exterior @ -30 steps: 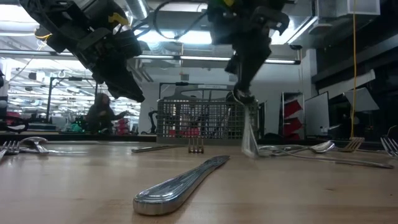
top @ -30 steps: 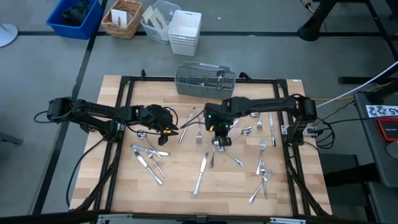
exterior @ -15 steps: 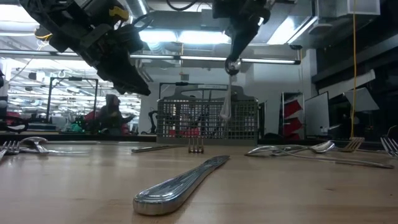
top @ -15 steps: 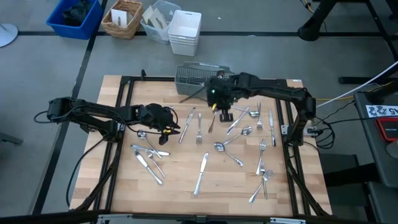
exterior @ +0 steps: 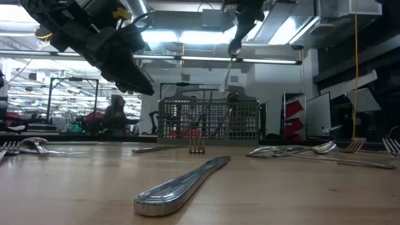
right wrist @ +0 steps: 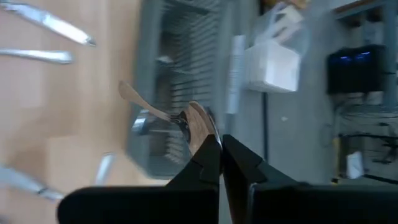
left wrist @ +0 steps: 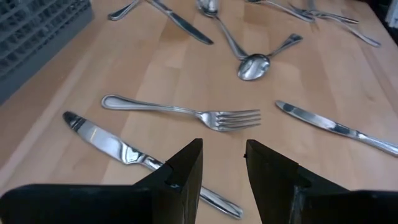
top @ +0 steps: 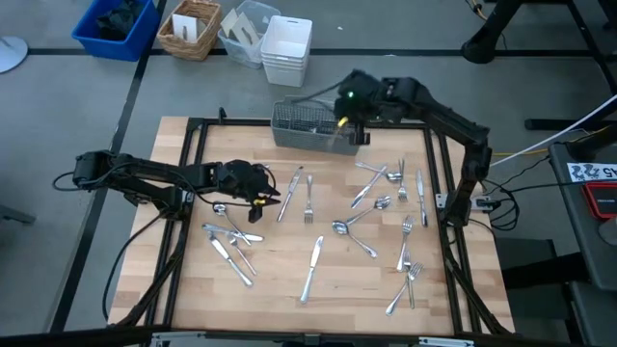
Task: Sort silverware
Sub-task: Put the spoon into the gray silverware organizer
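The silverware lies scattered on the wooden table: a fork (top: 308,198), a knife (top: 313,265), more forks (top: 405,255) at the right and knives (top: 229,253) at the left. The grey mesh caddy (top: 313,125) stands at the far edge. My right gripper (top: 353,130) is high over the caddy's right end, shut on a spoon (exterior: 229,69). My left gripper (top: 260,188) hovers open at the table's left centre. A fork (left wrist: 186,112) lies just ahead of its fingers and a knife (left wrist: 124,149) runs beneath one finger. My right gripper (right wrist: 221,142) pinches the spoon's bowl (right wrist: 200,124) between its two fingertips, coming from above and slanting down. The spoon is lifted clear. It hangs below the fingers over the caddy (exterior: 209,119), handle end (exterior: 226,86) lowest.
On the floor beyond the far edge stand a blue bin (top: 116,27), a wicker basket (top: 190,29) and a white bin (top: 286,48). A knife (exterior: 181,184) lies close to the low camera. A person (exterior: 115,112) is in the room behind.
My right gripper has risen from the table's middle and gone toward the far edge, tipping as it went. It stays shut on the spoon, which left the table and now hangs over the caddy's right end.
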`<action>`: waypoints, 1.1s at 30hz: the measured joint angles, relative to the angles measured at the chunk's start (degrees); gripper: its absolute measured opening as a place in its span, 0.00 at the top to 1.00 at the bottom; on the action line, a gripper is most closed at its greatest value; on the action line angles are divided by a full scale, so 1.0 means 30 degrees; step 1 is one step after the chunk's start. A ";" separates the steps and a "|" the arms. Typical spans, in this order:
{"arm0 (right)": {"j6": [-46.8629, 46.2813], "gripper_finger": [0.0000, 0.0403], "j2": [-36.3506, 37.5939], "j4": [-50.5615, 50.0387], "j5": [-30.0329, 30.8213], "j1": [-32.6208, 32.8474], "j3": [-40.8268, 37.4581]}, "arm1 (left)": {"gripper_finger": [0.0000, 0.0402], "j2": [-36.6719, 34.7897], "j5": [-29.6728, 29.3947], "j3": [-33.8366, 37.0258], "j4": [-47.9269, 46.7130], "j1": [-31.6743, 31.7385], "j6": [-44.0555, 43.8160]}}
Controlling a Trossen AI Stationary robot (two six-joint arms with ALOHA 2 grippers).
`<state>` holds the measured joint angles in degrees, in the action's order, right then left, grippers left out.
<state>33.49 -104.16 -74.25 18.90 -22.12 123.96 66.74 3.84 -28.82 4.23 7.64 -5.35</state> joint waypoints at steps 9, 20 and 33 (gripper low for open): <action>0.2332 0.99 -0.0417 0.1525 -0.0006 -0.2181 0.0036 | 0.71 0.0000 -0.1029 0.0000 -0.0045 0.0000 -0.1367; 0.2410 0.95 -0.2507 0.1557 -0.1713 -0.2997 0.0014 | 0.71 0.0007 -0.0979 0.0000 -0.0546 0.0000 -0.4682; 0.2291 0.80 -0.3315 0.1381 -0.1860 -0.3005 0.0014 | 0.71 -0.0670 0.2631 0.0000 -0.5701 -0.0015 -1.5359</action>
<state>40.36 -114.10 -70.11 13.32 -31.14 124.01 64.73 11.73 -28.82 -12.87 7.60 -51.43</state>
